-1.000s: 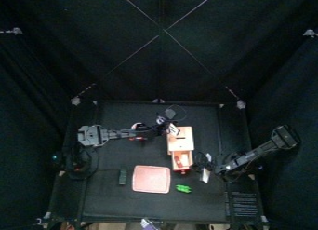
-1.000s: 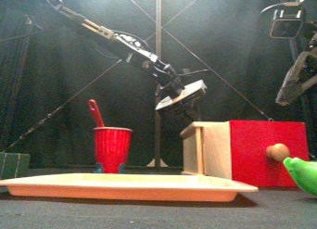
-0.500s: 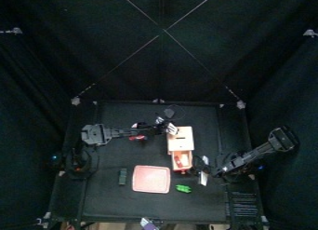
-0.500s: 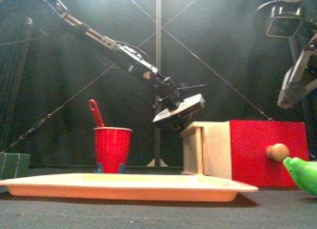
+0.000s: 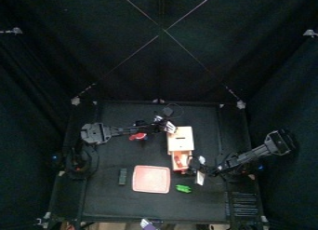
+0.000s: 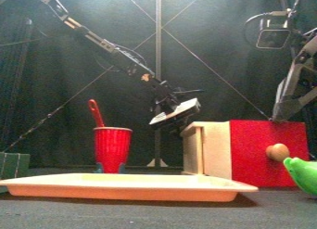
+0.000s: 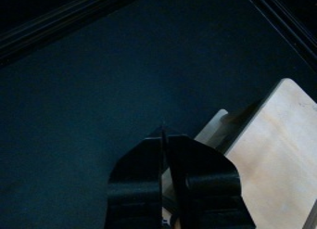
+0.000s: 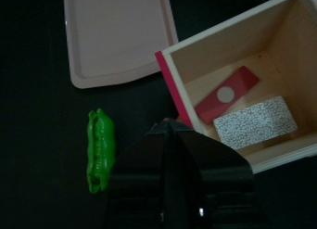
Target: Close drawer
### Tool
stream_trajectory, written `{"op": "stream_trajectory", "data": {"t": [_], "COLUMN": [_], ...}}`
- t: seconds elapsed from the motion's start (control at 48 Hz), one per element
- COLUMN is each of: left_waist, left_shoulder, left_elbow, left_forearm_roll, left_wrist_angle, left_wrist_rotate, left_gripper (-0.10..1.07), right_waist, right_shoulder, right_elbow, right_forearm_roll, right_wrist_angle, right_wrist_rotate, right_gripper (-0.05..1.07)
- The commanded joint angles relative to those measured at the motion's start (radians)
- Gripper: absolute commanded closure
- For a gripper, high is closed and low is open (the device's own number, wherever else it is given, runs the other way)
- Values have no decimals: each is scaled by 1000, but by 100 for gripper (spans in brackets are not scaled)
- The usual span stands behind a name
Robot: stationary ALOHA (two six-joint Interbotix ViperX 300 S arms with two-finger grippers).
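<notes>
The drawer stands pulled out of the white-topped box unit, on the box's side toward the tabletop's front edge. In it lie a red card and a speckled grey sponge. The left gripper hangs just above the box's rear end, its fingers slightly parted and empty. The right gripper hovers over the drawer's red front wall, beside the box's front, its fingers a little apart and gripping nothing. A green pea pod and the pink tray lie near the drawer's front.
</notes>
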Motion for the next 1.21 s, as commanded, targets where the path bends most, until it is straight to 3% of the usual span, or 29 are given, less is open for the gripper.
{"op": "stream_trajectory", "data": {"t": [0.0,0.583,0.833,1.188], "left_waist": [-5,-9,-9,-6], "left_shoulder": [-20,-26,-25,-20], "left_elbow": [-20,-20,-21,-34], "left_forearm_roll": [-15,-35,-35,-38], "left_wrist_angle": [-2,-3,-3,-8], "left_wrist_rotate": [20,32,32,32], "left_gripper": [55,55,55,55], "right_waist": [-9,-40,-72,-121], "right_shoulder": [-2,89,147,156], "right_elbow": [-25,-92,-114,-133], "right_forearm_roll": [-11,-77,-58,-26], "right_wrist_angle": [-15,-100,-98,35], "right_wrist_rotate": [-2,-3,-3,-2], "right_gripper": [52,52,52,51]}}
